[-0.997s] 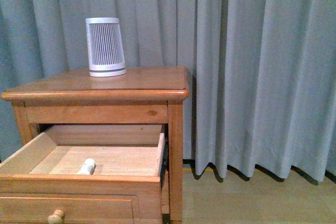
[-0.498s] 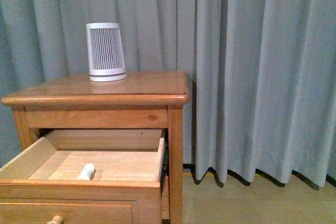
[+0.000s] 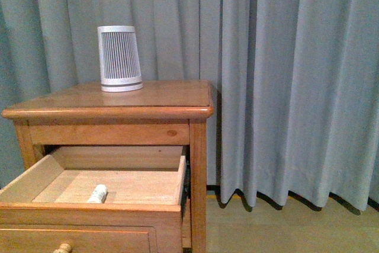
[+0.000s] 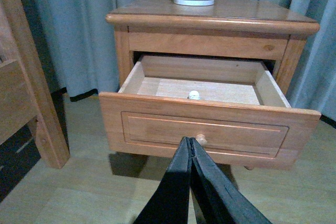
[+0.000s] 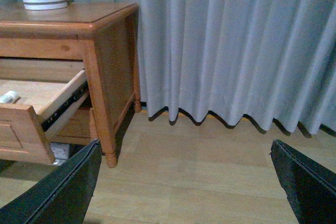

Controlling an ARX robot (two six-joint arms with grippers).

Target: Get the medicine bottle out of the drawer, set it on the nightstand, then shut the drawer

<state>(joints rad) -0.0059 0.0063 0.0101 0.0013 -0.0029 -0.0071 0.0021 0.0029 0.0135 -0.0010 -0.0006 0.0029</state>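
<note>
1. Black left gripper [image 4: 189, 141]: the two fingers are pressed together along their length with nothing between them. In the left wrist view the tip lies just beside the round wooden knob [image 4: 200, 140]; contact cannot be judged.
2. Black right gripper [image 5: 185, 148]: the fingers are spread wide and empty, over bare wooden floor [image 5: 210, 171] beside the nightstand [image 3: 118, 111].
3. Medicine bottle [image 3: 98, 193]: a small white cylinder lying on its side on the floor of the drawer [image 3: 89, 208], near the front wall and well apart from both grippers.
4. Drawer: pulled far out from under the nightstand top, interior exposed, and holding the bottle alone.
5. Change from the earlier frames: a second ago the nightstand sat higher in the front view and the whole knob showed at the bottom edge. Now the furniture sits lower and only the top of the knob shows. Over the last half second almost nothing differs. The bottle keeps its place in the drawer and the ribbed white device [image 3: 120, 58] keeps its place on the top.
6. Count: two grippers, one medicine bottle, one open drawer with one knob, one nightstand, one ribbed device standing at the rear of the top, one bed post [image 4: 31, 77] in the left wrist view, and one grey-blue curtain [image 3: 284, 75] behind.
</note>
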